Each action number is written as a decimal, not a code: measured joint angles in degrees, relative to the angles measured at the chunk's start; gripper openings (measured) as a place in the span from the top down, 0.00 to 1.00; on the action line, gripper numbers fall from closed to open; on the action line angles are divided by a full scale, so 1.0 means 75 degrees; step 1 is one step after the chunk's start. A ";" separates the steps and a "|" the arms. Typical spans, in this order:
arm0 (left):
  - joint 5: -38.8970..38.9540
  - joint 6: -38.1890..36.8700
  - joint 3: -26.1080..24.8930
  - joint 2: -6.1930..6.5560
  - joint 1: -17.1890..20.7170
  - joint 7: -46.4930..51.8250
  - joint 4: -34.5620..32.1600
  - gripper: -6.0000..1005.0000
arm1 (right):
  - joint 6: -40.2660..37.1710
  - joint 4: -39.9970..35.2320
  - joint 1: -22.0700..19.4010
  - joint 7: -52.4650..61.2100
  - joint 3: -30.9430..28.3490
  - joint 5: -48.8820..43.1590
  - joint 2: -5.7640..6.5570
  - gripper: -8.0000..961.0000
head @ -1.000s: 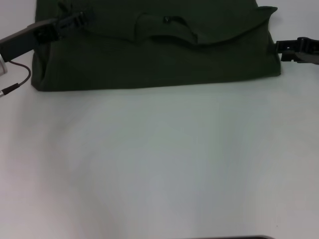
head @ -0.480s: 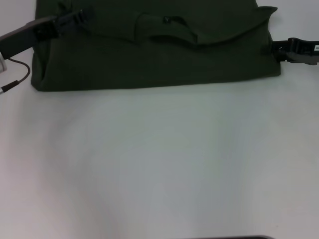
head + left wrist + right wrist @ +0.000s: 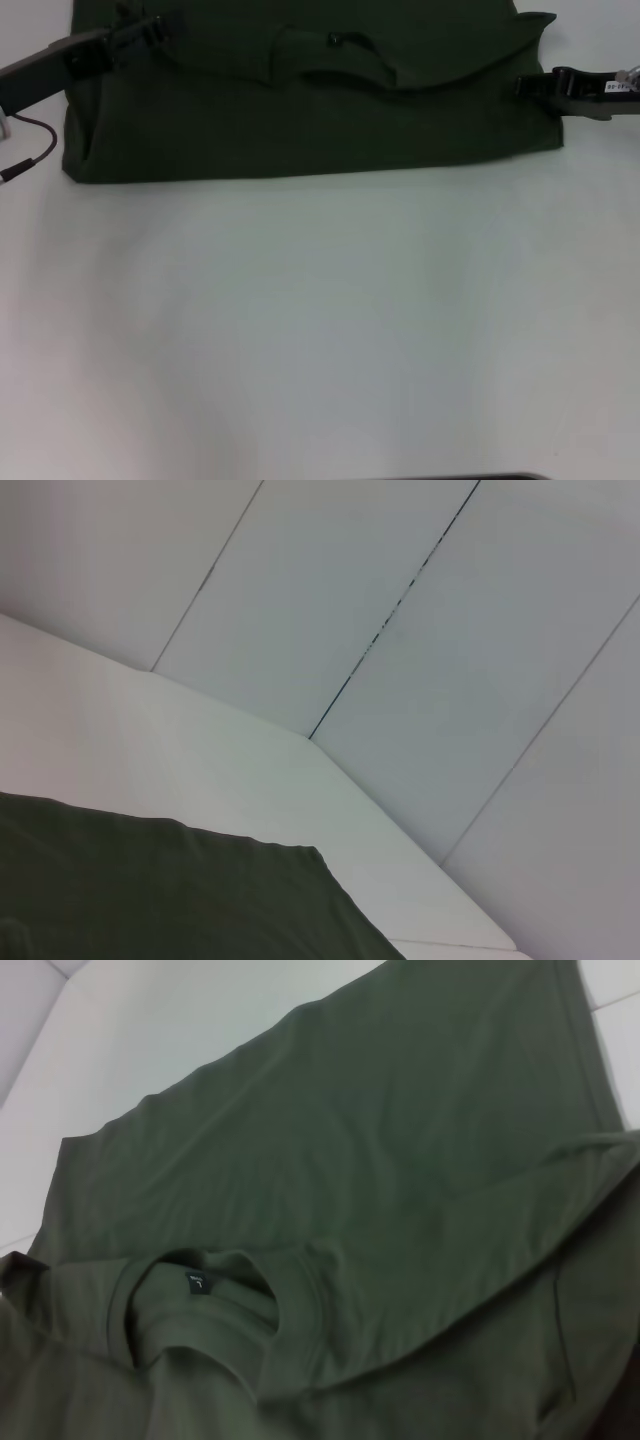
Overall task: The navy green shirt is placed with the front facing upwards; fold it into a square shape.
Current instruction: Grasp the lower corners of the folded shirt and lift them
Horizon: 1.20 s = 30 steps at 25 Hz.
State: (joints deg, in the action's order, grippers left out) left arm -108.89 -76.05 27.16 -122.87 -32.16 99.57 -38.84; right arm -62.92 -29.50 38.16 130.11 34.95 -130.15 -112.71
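The navy green shirt (image 3: 300, 120) lies across the far part of the white table (image 3: 320, 320), its upper part folded down over the body. Its ribbed collar (image 3: 335, 55) with the small neck label (image 3: 333, 40) faces up; the chest letters are hidden. My left gripper (image 3: 150, 28) is over the shirt's left side. My right gripper (image 3: 522, 85) reaches in over the shirt's right edge. The right wrist view shows the shirt (image 3: 400, 1140), collar (image 3: 220, 1310) and label (image 3: 199, 1282). The left wrist view shows a shirt edge (image 3: 150, 890).
A dark cable (image 3: 35, 150) hangs from my left arm beside the shirt's left edge. Bare white table spreads from the shirt's near edge toward me. Pale wall panels (image 3: 400, 630) stand behind the table's far edge.
My right gripper has moved left, from just outside the shirt's right edge to over it. My left gripper has barely moved. The shirt has hardly moved.
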 joint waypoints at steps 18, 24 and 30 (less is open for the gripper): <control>0.0000 0.0078 0.0000 -0.0024 -0.0001 -0.0010 0.0005 0.14 | -0.0013 0.0009 -0.0386 0.0039 0.0004 0.0000 0.0006 0.57; 0.0000 0.0094 0.0000 -0.0035 -0.0001 -0.0011 0.0002 0.14 | 0.0002 0.0007 -0.0342 -0.0056 0.0003 0.0004 -0.0014 0.61; 0.0000 0.0120 0.0000 -0.0037 0.0001 -0.0012 0.0040 0.14 | -0.0056 0.0007 -0.0326 -0.0214 0.0004 0.0047 -0.0018 0.66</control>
State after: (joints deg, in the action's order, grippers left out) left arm -108.89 -75.15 27.16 -123.14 -32.16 99.49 -38.55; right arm -63.33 -29.45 35.71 128.51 34.98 -129.80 -112.84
